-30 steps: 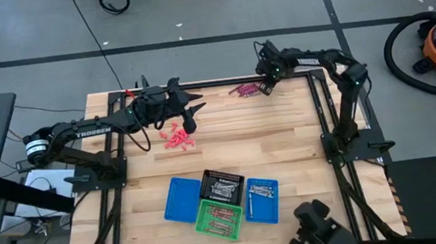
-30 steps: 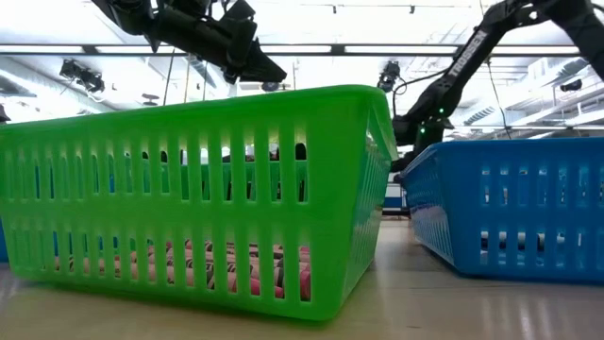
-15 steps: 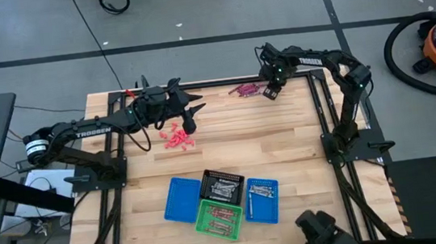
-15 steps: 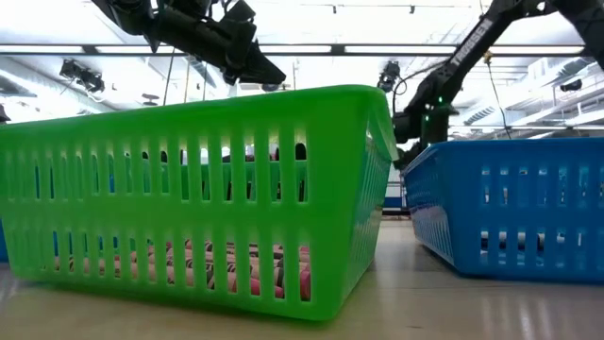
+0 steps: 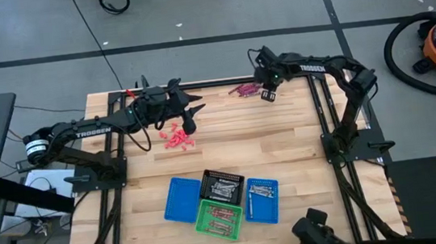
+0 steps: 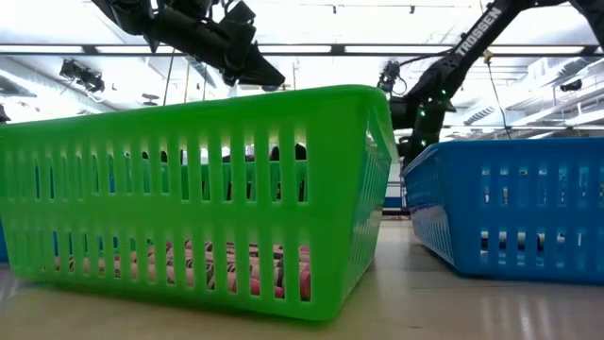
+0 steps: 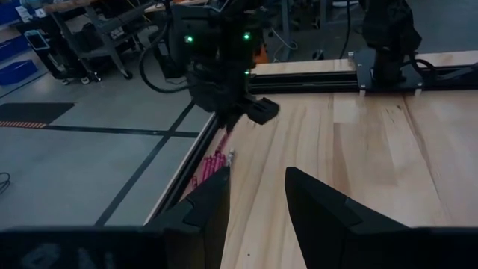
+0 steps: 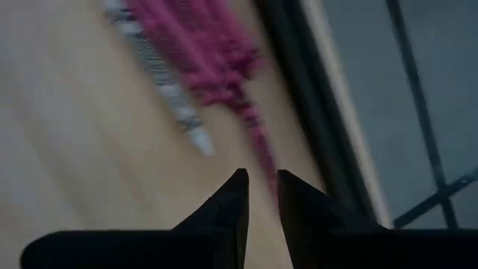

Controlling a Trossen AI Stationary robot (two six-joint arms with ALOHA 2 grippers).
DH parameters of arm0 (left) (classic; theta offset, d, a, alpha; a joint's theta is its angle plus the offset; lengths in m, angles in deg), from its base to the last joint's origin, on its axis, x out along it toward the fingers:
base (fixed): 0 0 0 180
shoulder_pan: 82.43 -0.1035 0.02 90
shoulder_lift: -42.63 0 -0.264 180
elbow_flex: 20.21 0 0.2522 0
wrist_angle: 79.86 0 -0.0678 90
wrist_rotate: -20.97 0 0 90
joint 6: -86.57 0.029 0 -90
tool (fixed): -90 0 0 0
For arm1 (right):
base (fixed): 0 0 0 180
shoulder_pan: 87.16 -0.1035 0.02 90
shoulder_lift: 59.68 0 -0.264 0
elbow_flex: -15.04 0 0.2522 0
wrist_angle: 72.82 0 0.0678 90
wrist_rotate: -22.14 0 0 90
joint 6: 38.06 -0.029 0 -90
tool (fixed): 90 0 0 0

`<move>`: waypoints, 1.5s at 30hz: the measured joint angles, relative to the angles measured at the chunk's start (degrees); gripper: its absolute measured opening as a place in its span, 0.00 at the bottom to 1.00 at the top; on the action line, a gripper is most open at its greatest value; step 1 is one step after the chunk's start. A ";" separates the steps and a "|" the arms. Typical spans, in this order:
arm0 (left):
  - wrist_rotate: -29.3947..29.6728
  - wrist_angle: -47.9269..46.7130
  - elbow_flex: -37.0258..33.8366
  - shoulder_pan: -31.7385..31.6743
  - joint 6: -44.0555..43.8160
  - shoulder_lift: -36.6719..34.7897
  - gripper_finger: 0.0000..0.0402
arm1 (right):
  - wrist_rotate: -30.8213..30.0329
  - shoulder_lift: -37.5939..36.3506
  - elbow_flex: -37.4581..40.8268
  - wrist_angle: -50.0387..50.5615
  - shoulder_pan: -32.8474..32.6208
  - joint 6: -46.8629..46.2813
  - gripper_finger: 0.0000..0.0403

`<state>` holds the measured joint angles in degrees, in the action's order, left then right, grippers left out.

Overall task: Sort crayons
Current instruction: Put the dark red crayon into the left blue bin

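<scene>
Maroon crayons (image 5: 242,90) heaped by the table's far edge; reddish crayons (image 5: 176,137) scattered mid-table.

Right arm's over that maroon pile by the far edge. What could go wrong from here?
1. The maroon crayons lie right against the table's far frame rail; the right gripper could strike it or push some off.
2. They lie bunched with a grey crayon, so the open fingers may pinch several at once.

Table (image 5: 285,143) showing pale planked wood, smooth, faintly glossy; green basket (image 6: 189,189) looking glossy slotted plastic, blue basket (image 6: 510,208) likewise; arm fingers (image 7: 314,202) appearing matt black
</scene>
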<state>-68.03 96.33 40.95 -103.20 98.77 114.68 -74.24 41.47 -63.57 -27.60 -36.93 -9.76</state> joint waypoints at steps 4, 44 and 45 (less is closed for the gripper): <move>0.01 -0.04 0.00 0.00 0.00 0.00 0.35 | 2.77 0.34 0.97 -2.71 2.24 0.40 0.20; 0.33 -3.36 -0.02 0.00 0.90 0.00 0.35 | 1.54 6.28 -3.47 8.60 -0.90 -4.23 0.01; 0.33 -3.48 -0.02 0.00 0.90 0.00 0.35 | 1.53 5.77 -3.46 8.74 -1.16 -4.28 0.01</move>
<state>-67.71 92.85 40.93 -103.20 99.67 114.68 -72.71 47.24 -67.03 -18.86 -38.09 -14.03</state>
